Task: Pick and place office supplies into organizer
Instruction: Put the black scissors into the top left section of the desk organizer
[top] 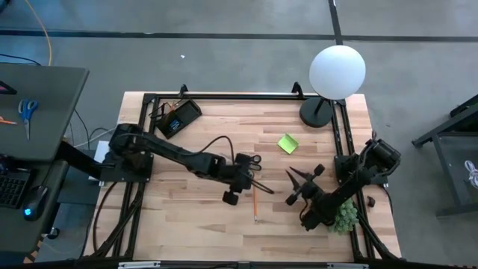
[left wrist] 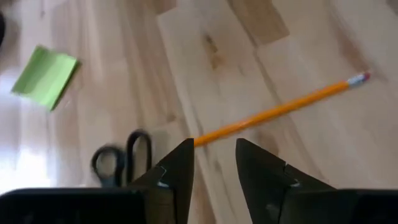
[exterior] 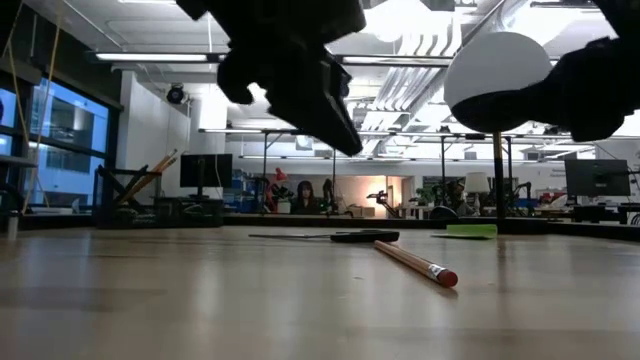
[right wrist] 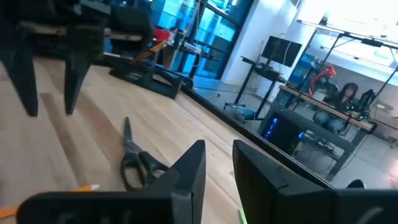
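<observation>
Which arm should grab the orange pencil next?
Left. Its open pincer hovers right over the orange pencil, tips straddling one end. The right pincer sits farther off, nearer the green sticky note.

left tool (left wrist: 212,163) parted, right tool (right wrist: 219,167) parted

Robotics lab / open workshop floor. Wooden table (top: 194,142) in a black metal frame on grey concrete, side desk (top: 37,112) with keyboard at its left edge. Behind it: monitors (exterior: 205,170), tripods, equipment benches, exposed ceiling ducts (exterior: 400,85), strip lights, seated people (exterior: 325,195).
</observation>
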{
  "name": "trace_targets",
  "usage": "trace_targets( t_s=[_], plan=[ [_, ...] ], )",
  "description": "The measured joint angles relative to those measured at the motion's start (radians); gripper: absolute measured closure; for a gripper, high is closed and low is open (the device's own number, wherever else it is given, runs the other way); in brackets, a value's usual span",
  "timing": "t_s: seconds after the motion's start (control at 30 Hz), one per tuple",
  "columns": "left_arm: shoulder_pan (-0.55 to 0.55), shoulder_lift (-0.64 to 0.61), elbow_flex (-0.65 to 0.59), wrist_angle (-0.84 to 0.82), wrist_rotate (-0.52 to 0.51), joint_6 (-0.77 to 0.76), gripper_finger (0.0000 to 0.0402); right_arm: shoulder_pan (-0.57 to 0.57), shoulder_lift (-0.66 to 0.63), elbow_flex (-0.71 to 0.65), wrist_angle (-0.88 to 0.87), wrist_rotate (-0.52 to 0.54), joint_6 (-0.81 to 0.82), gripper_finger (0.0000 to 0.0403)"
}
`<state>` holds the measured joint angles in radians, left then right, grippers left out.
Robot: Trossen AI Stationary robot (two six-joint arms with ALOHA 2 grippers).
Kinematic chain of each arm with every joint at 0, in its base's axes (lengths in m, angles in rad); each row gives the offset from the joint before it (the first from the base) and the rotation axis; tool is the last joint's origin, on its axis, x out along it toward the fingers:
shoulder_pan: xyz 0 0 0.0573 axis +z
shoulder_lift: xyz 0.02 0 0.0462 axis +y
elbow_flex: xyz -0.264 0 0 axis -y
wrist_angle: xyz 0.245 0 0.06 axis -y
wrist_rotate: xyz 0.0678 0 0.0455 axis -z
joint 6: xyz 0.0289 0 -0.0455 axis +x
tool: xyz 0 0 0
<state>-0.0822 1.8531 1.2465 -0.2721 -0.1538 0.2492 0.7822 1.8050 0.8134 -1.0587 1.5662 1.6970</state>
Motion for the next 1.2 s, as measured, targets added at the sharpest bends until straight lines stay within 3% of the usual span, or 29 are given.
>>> trace_targets(
  t_s=[0.17,0.33,0.4,0.73,0.87,1.07,1.2],
  plan=[
    [0.035,0.033,0.001,0.071,0.009,0.007,0.0311,-0.017,-0.002,-0.006,-0.045,0.003,0.060,0.0330],
    [0.061,0.054,0.004,0.164,0.092,0.025,0.0326,-0.032,-0.003,0.010,-0.072,0.006,0.053,0.0330],
    [0.072,0.060,-0.002,0.132,0.102,0.033,0.0331,-0.036,-0.003,0.011,-0.076,0.006,0.053,0.0330],
    [0.136,0.149,0.002,0.175,0.019,0.031,0.0324,-0.043,-0.046,0.112,-0.235,0.007,0.016,0.0330],
    [0.150,0.168,0.000,0.162,0.034,0.031,0.0314,-0.042,-0.108,0.210,-0.294,-0.005,-0.204,0.0330],
    [0.147,0.184,0.000,0.157,0.078,0.043,0.0305,-0.041,-0.204,0.374,-0.279,-0.216,-0.714,0.0330],
    [0.154,0.191,-0.001,0.143,0.061,0.042,0.0305,-0.030,-0.242,0.462,-0.226,-0.267,-0.917,0.0330]
  ],
)
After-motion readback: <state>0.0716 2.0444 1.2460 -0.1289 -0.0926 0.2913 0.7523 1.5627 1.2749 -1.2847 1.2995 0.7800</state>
